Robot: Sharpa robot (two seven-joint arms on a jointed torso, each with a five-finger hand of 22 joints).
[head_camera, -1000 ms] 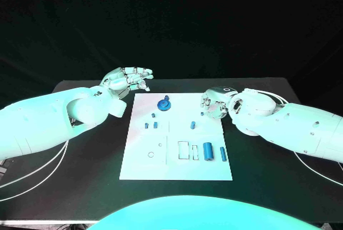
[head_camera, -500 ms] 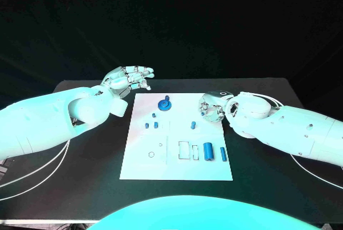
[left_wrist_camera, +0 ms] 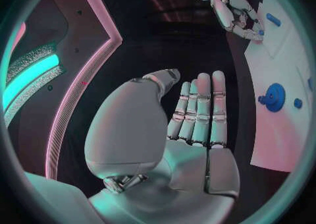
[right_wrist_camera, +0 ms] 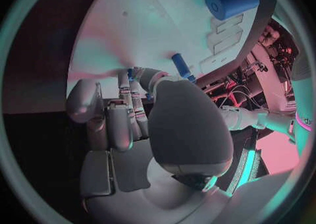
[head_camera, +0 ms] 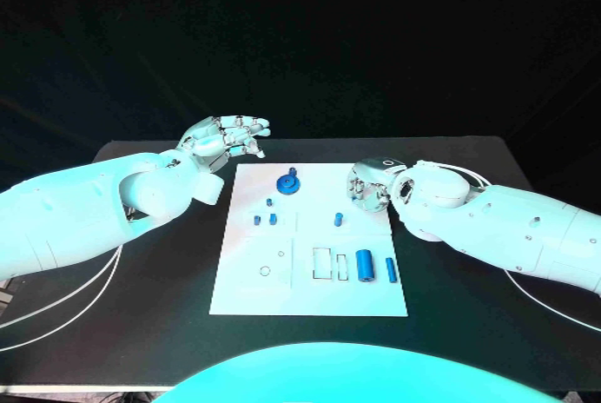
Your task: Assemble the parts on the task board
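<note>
The white task board (head_camera: 313, 290) lies in the middle of the table. On it are a round blue piece with a knob (head_camera: 288, 184), several small blue pegs (head_camera: 338, 218), a thick blue cylinder (head_camera: 365, 264) and a thin one (head_camera: 391, 268). My right hand (head_camera: 370, 184) hangs fingers-down over the board's far right edge. Its fingertips (right_wrist_camera: 135, 76) are closing on a small blue part (left_wrist_camera: 260, 32), mostly hidden by the fingers. My left hand (head_camera: 228, 138) is raised beyond the board's far left corner, fingers apart (left_wrist_camera: 197, 108) and holding nothing.
Rectangular slots (head_camera: 322, 262) and a small ring (head_camera: 264, 270) mark the board's near half. Black table (head_camera: 150, 281) surrounds the board on both sides. My right forearm (head_camera: 526, 234) crosses the table's right side.
My right hand has moved a little left along the board's far right edge and turned its fingers further down. The left hand has stayed where it was.
</note>
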